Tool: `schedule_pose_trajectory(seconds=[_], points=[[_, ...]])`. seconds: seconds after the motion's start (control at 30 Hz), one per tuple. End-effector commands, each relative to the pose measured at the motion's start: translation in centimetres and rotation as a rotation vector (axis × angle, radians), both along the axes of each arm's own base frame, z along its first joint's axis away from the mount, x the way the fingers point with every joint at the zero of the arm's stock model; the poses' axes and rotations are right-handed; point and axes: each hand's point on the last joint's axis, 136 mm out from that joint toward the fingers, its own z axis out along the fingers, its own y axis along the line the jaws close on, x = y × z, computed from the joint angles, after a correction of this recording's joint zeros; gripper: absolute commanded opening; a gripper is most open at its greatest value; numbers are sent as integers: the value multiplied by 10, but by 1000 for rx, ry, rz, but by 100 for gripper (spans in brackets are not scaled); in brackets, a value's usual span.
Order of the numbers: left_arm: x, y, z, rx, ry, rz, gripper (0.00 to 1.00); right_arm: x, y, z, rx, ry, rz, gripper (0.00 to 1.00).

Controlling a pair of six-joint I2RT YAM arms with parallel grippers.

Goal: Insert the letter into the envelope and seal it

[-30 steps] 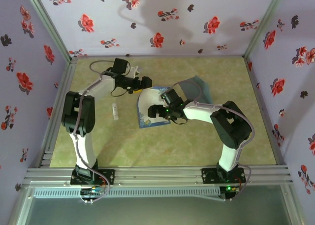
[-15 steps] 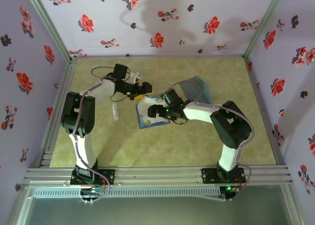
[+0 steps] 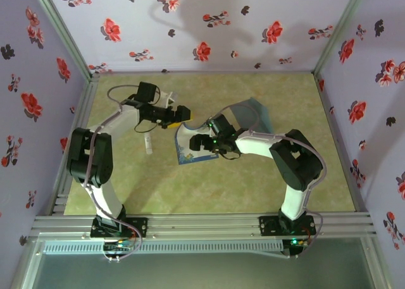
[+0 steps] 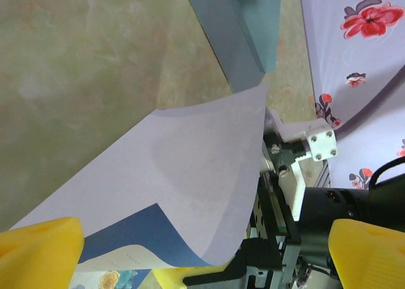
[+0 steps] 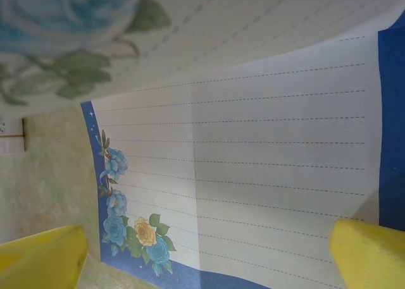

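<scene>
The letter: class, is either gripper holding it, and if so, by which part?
Nothing is held. The left gripper and right gripper stand wide open over the letter; its raised fold sits between the left jaws, unclamped.

On the table I count one letter (image 3: 185, 151), a white paper sheet with a blue flowered border. There is one envelope (image 3: 258, 116), flat, slate-grey paper. One small white stick (image 3: 148, 143) lies on the green mat. Two black-and-white robot arms stand at the near edge, the left arm (image 3: 95, 166) and the right arm (image 3: 292, 166). A single small white item (image 3: 172, 93) farther back is too blurred to name.
</scene>
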Motion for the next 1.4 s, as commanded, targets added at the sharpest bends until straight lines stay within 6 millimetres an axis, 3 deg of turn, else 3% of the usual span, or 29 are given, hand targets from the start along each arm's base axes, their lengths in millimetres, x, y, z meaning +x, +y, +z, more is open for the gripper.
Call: schedule_pose_trajectory(seconds=[0.0,0.43,0.77,1.03,1.37], points=[[-11,5,7,4,-13,-33,100,-10,-10,-27,-63,59,2,99],[-37,14,14,35,-41,-97,100,-10,-11,-24,-65,53,-3,99],[-33,13,-1,44,-8,-93,100,-9,-13,-14,-61,37,-8,99],[-30,15,-16,77,16,-81,100,-5,-10,18,-25,-6,-16,99],[-26,15,-19,84,14,-66,100,-1,-7,47,13,-34,-30,99]])
